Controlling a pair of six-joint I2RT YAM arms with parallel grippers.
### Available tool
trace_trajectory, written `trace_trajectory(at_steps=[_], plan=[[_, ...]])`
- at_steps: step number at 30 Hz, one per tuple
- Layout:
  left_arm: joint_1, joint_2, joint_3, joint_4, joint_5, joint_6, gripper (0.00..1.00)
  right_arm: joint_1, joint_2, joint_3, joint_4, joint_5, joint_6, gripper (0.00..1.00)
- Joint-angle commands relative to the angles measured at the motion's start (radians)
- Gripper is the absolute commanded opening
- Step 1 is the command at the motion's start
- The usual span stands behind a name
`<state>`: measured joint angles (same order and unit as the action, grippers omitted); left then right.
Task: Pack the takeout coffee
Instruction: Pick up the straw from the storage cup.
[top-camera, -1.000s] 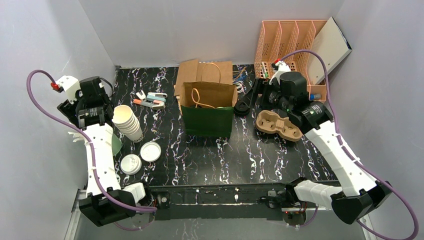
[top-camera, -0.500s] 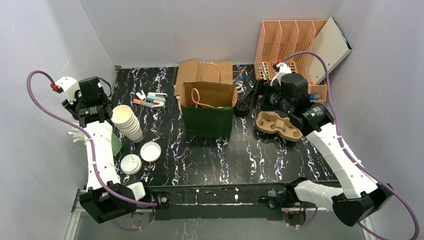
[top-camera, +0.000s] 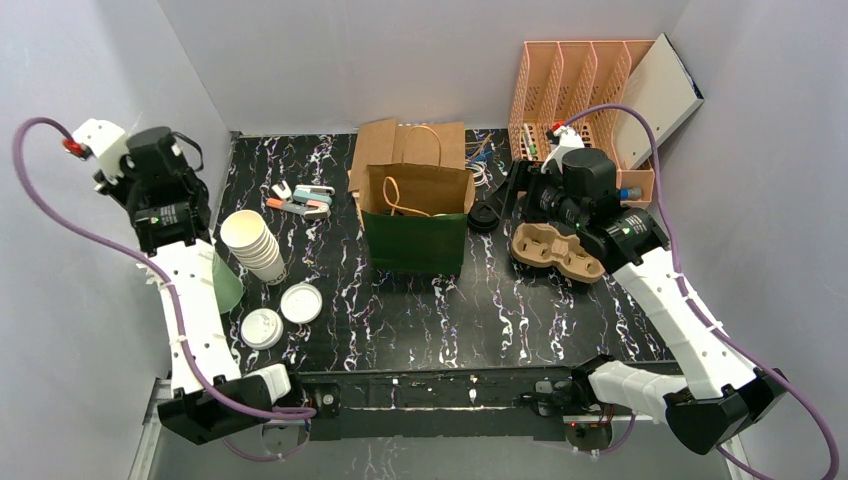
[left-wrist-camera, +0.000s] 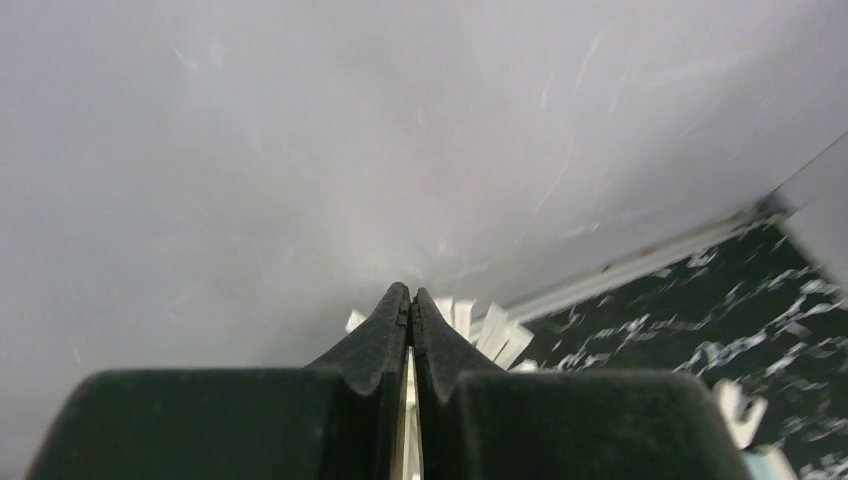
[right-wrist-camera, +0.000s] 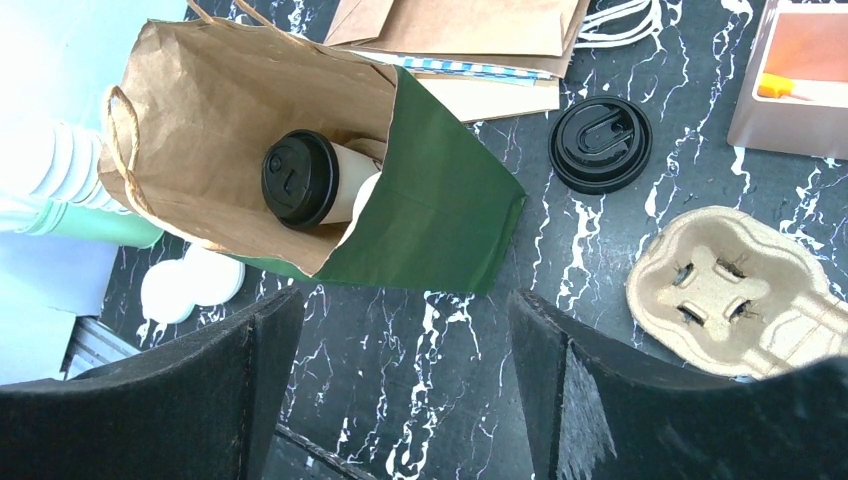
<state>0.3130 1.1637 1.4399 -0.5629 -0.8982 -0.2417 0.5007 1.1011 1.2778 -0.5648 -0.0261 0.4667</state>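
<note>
Carefully: my left gripper (left-wrist-camera: 408, 293) was pinched together, on what I couldn't tell; right gripper (right-wrist-camera: 400, 300) apart. A slow swing toward the bag (right-wrist-camera: 432, 205) seemed wisest.

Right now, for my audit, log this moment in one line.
left gripper shut, near wall | right gripper open, empty | lidded cup inside green bag | cup carrier empty | black lid loose on table
</note>
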Motion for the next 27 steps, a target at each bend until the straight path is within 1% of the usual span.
trace_trajectory(at_steps=[1,2,4,6,8,11,13,15,16,18,19,22,27], plan=[[0.006,0.008,0.23,-0.044,0.019,0.041,0.0,0.006,-0.02,-0.011,0.056,0.01,-0.014,0.83],[0.006,0.026,0.298,-0.078,0.047,0.034,0.0,0.006,-0.02,-0.011,0.057,0.009,-0.014,0.83],[0.007,0.06,0.442,-0.147,0.149,-0.005,0.0,0.007,-0.02,-0.013,0.061,0.01,-0.016,0.82],[0.006,0.076,0.527,-0.163,0.29,-0.049,0.0,0.007,-0.023,-0.016,0.067,0.011,-0.016,0.82],[0.007,0.076,0.568,-0.14,0.414,-0.1,0.0,0.007,-0.028,-0.02,0.077,0.011,-0.016,0.82],[0.007,0.067,0.585,-0.076,0.559,-0.187,0.0,0.007,-0.033,-0.022,0.081,0.017,-0.016,0.82],[0.007,0.071,0.59,-0.033,0.698,-0.244,0.0,0.006,-0.035,-0.021,0.082,0.02,-0.018,0.82],[0.006,0.083,0.576,0.018,0.86,-0.328,0.0,0.006,-0.038,-0.021,0.08,0.02,-0.024,0.82],[0.007,0.085,0.552,0.061,0.995,-0.399,0.0,0.006,-0.04,-0.021,0.079,0.02,-0.027,0.82],[0.007,0.079,0.472,0.19,1.157,-0.511,0.0,0.007,-0.045,-0.022,0.074,0.056,-0.03,0.82],[0.006,0.073,0.432,0.261,1.216,-0.566,0.0,0.007,-0.051,-0.025,0.075,0.063,-0.032,0.82],[0.006,0.055,0.316,0.431,1.334,-0.66,0.0,0.006,-0.082,-0.043,0.094,0.082,-0.034,0.81],[0.005,0.089,0.271,0.472,1.483,-0.704,0.0,0.007,-0.115,-0.057,0.103,0.107,-0.036,0.81]])
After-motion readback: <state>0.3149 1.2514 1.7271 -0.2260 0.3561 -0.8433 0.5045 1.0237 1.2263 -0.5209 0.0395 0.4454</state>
